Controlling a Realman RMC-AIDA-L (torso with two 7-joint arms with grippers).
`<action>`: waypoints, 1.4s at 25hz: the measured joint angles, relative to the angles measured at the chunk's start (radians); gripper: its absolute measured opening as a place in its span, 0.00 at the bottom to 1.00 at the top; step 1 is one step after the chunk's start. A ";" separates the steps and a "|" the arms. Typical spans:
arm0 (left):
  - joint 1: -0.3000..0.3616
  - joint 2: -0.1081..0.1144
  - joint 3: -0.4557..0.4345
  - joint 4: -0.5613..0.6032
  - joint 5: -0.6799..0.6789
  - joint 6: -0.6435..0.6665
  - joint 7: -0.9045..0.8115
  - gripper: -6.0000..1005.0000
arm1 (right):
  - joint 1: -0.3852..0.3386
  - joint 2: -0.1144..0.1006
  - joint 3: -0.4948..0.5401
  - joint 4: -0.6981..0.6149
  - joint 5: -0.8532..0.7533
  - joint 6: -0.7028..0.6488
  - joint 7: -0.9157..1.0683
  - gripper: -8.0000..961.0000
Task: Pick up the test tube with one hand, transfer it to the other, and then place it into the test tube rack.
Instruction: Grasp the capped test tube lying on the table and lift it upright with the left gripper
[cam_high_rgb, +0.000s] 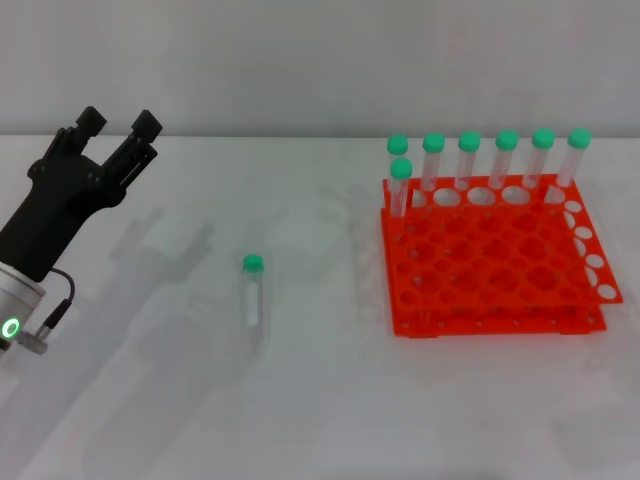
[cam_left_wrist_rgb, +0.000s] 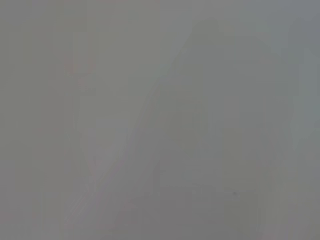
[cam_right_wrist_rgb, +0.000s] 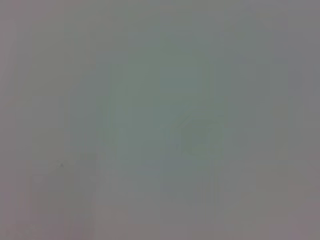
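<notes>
The left gripper (cam_high_rgb: 118, 124) hangs raised at the far left — jaws parted, holding nothing.

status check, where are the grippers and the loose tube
Left gripper open, raised at table's left, empty. Right gripper not in view. Test tube lying flat, left of the test tube rack. Nothing between gripper and tube.

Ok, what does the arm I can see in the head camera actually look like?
The left claw is matte black with two blocky fingers on an angular black body. Behind it the wrist is silver-white with a glowing green ring, and a thin black cable loops to a small plug. The right arm is out of sight.
</notes>
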 joint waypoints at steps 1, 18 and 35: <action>0.000 0.000 0.000 0.000 0.000 0.000 0.000 0.88 | 0.000 0.000 0.000 0.000 0.000 0.000 0.000 0.79; 0.014 0.064 -0.009 0.141 0.190 -0.097 -0.348 0.88 | -0.003 0.000 0.004 -0.003 0.006 0.004 0.000 0.79; -0.032 0.118 -0.241 0.601 1.040 -0.333 -1.298 0.88 | -0.008 -0.005 0.039 -0.038 0.011 0.011 -0.040 0.79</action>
